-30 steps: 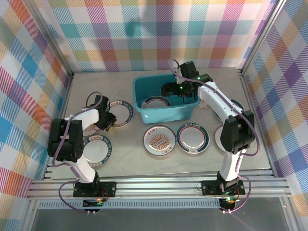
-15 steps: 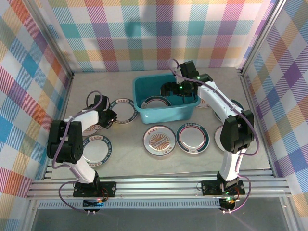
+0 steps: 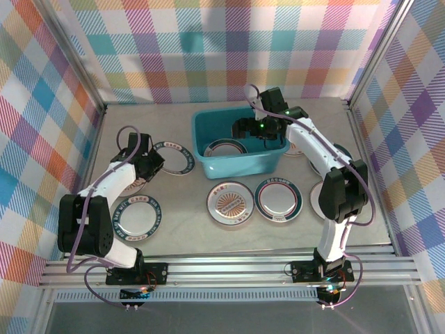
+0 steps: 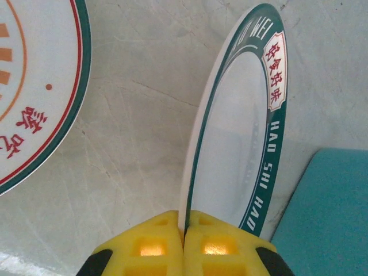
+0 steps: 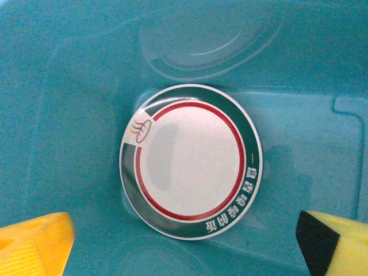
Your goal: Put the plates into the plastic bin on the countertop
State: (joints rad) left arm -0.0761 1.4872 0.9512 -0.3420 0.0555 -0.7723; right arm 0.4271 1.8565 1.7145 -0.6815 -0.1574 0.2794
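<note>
My left gripper (image 4: 184,244) pinches the green-rimmed plate (image 4: 238,144) by its edge only — swung fast toward the bin (image 4: 328,218), it may slip; my right gripper (image 5: 184,241) hangs open.

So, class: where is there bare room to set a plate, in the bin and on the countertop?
The bin floor right of its one plate is bare; so is the countertop along the back wall. Crowded: plates in front of the bin.
</note>
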